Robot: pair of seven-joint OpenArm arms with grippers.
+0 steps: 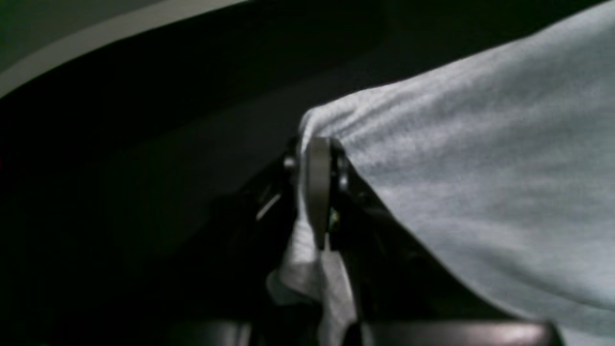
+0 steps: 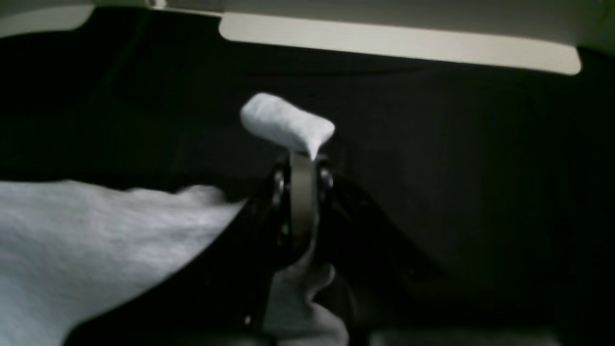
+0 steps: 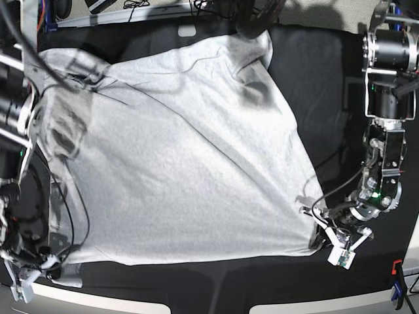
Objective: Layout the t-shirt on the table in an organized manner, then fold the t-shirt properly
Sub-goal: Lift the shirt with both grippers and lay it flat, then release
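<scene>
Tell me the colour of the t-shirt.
Light grey-white t-shirt; base view shows it best.

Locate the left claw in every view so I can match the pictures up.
Left wrist: the left claw sits at centre, shut on a bunched corner of the t-shirt.
Right wrist: not in it; the claw there is the right one.
Base: at lower right, pinching the shirt's near corner above the black table.
Shared landmark: the pale t-shirt on the black cloth.

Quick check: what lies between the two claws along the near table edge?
In the base view, the t-shirt hem spans between the left claw and right claw, each pinching a corner; only bare black table lies below.
</scene>
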